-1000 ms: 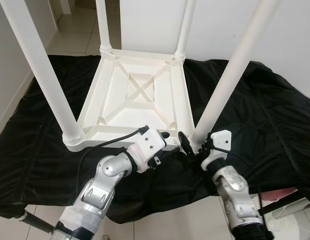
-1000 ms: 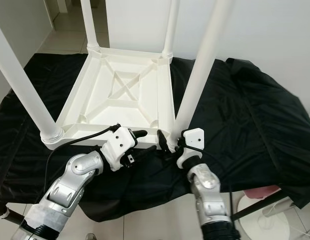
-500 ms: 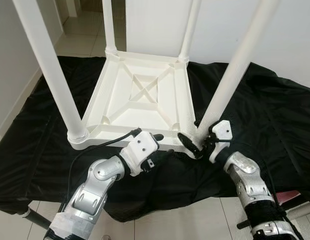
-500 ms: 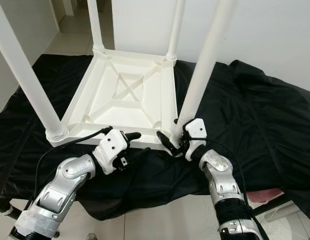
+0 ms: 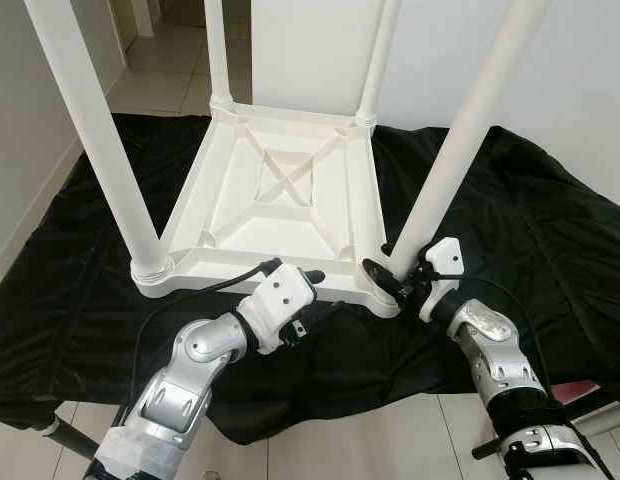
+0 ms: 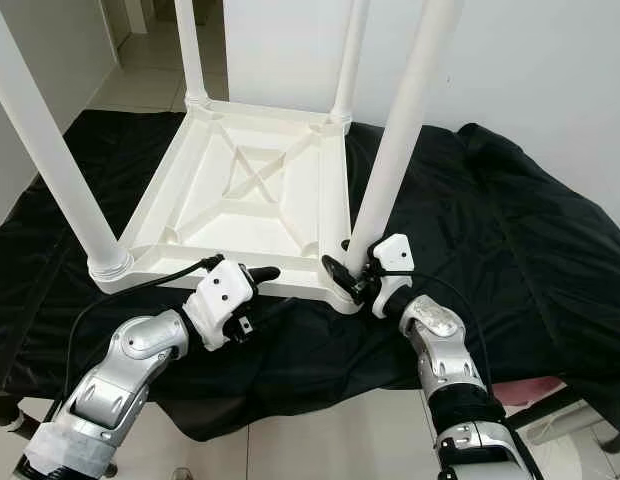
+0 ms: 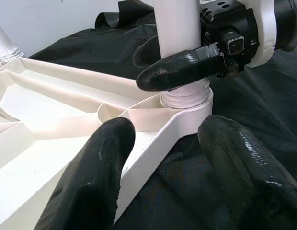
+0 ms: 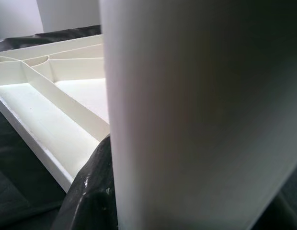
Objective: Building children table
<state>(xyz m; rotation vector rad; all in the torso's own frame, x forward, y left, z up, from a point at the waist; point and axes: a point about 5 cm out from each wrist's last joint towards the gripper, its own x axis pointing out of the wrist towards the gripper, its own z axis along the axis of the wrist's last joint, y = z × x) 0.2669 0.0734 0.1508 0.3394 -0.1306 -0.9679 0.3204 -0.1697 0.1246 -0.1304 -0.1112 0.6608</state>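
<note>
Right claw clasps the near table leg; left claw spread beside the tabletop.

We see a black cloth spread wide over a table on pale floor tiles, white walls rising at twelve and two o'clock, another wall at nine with a baseboard, and bright, even light throughout the room.
</note>
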